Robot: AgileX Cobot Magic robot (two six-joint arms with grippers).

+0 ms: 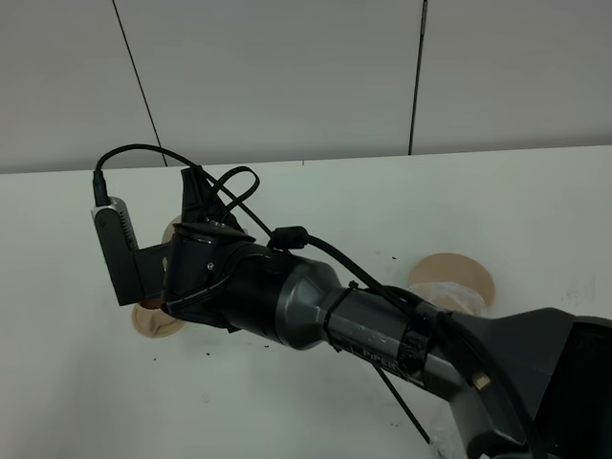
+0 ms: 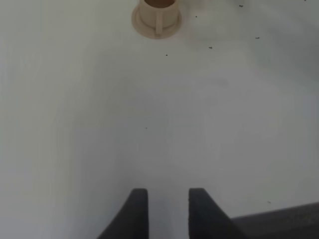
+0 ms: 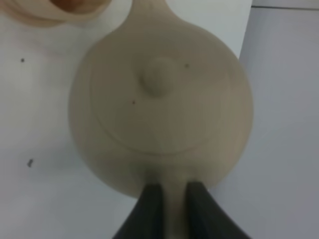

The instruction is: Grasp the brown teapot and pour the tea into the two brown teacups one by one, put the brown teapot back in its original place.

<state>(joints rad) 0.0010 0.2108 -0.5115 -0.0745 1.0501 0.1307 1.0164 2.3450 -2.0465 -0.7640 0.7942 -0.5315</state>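
Note:
In the right wrist view the brown teapot (image 3: pixel 159 114) fills the frame, seen from above its knobbed lid. My right gripper (image 3: pixel 174 191) is shut on its loop handle. The spout points at a brown teacup (image 3: pixel 65 7) holding reddish tea. In the exterior high view my right arm reaches across to the left and hides most of the teapot. A teacup's saucer (image 1: pixel 158 323) shows under the wrist, and an edge of the teapot (image 1: pixel 171 229) shows behind it. The round plate (image 1: pixel 451 279) has clear plastic lying on its front part. My left gripper (image 2: pixel 168 199) is open over bare table, with a teacup (image 2: pixel 157 15) far ahead.
The white table (image 1: pixel 535 210) ends at a grey panelled wall (image 1: pixel 287 76) at the back. Small dark specks (image 2: pixel 210 48) lie scattered on the table. The right arm's cable (image 1: pixel 239 186) loops above the wrist.

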